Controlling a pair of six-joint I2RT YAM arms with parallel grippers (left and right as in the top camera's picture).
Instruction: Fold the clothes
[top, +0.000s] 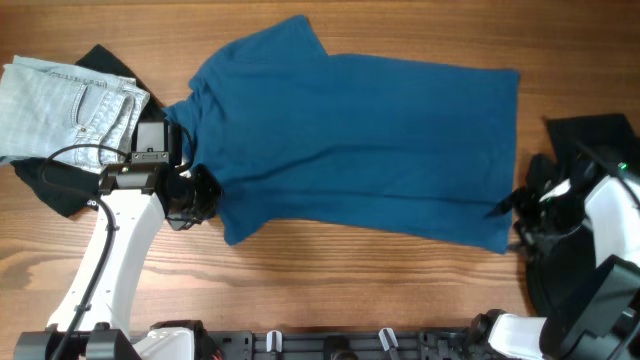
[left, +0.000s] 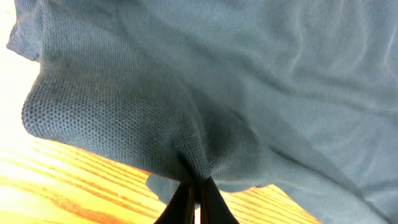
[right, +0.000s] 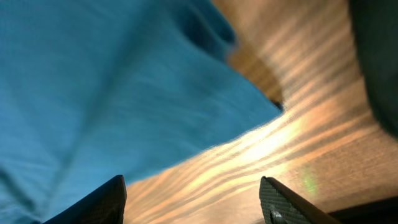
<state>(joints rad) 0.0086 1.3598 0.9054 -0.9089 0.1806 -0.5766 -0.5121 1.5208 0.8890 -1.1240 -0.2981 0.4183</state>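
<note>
The clothes lie on the wooden table (top: 330, 290). A large deep-blue shirt (top: 370, 140) is spread flat across the middle. My left gripper (top: 203, 192) is at the shirt's lower-left corner. In the left wrist view its fingers (left: 194, 196) are shut on a bunched fold of the shirt (left: 249, 74), lifted slightly off the wood. My right gripper (top: 510, 218) is at the shirt's lower-right corner. It (right: 193, 196) is open with bare wood between its fingers, just short of the shirt's hem (right: 93, 93).
Folded pale-blue jeans (top: 70, 110) rest on a black garment (top: 50, 185) at the far left, behind my left arm. Another black garment (top: 590, 135) lies at the right edge beside my right arm and shows in the right wrist view (right: 379, 62).
</note>
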